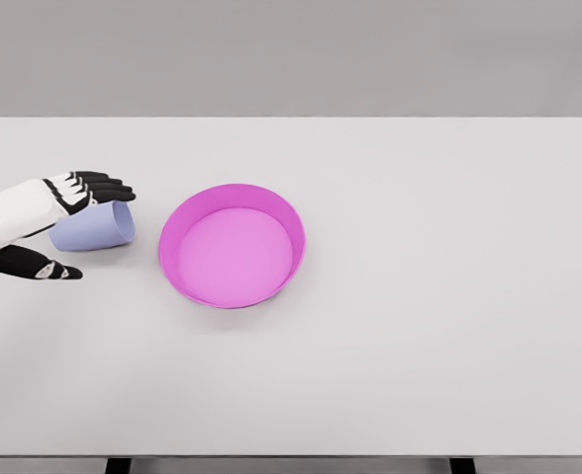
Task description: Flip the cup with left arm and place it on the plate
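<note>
Here the cup (95,227), pale blue, lies on its side on the table (419,296), its long axis running left to right and its open mouth facing right toward the plate (232,245). It sits near the plate's left rim, not touching it. The left hand (48,222) reaches in from the left edge, fingers (98,186) stretched over the cup's top and thumb (43,267) spread below and in front. The grip is wide, not closed on the cup.
</note>
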You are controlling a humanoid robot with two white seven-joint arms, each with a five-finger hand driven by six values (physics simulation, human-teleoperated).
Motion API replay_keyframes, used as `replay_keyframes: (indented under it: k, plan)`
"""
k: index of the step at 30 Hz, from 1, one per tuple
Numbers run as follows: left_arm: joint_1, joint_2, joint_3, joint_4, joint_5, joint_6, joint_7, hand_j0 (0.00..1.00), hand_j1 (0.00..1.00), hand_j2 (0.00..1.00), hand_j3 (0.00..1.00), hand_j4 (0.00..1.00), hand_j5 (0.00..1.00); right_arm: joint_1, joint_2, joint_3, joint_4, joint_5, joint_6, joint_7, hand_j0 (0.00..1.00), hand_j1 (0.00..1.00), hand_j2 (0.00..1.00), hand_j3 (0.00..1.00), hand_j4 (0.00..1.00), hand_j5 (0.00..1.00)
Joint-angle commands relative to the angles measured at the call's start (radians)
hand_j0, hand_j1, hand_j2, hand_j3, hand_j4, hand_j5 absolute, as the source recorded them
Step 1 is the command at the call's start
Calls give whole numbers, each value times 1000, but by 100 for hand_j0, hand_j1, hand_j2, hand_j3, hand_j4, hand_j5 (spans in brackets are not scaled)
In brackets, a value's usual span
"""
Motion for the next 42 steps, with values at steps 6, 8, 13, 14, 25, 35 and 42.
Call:
replay_keyframes:
  k: [6, 8, 13, 14, 25, 35, 42]
  plan:
    - [-15, -72, 3, 2, 33, 0, 0, 100, 100, 100, 100, 100, 100, 2, 0, -3, -1, 0, 0, 0, 100, 100, 100, 100, 100, 100]
    - [-18, -102, 4, 29, 38, 0, 0, 100, 100, 100, 100, 100, 100, 2, 0, -3, -1, 0, 0, 0, 100, 100, 100, 100, 100, 100]
    - [-17, -103, 39, 69, 61, 0, 7, 100, 100, 100, 100, 100, 100, 2, 0, -3, -1, 0, 0, 0, 100, 100, 100, 100, 100, 100]
    - [-5, -102, 41, 48, 65, 0, 0, 100, 100, 100, 100, 100, 100, 2, 0, -3, -1, 0, 0, 1, 100, 100, 100, 100, 100, 100]
    - [28, -89, 6, 9, 259, 294, -121, 100, 100, 100, 100, 100, 100, 2, 0, -3, -1, 0, 0, 0, 100, 100, 100, 100, 100, 100]
    - [-77, -105, 9, 68, 131, 334, -239, 100, 100, 100, 100, 100, 100, 2, 0, -3, -1, 0, 0, 0, 100, 100, 100, 100, 100, 100]
    - [-77, -184, -22, 144, 180, 341, -247, 100, 100, 100, 100, 100, 100, 2, 0, -3, -1, 0, 0, 0, 100, 100, 100, 100, 100, 100]
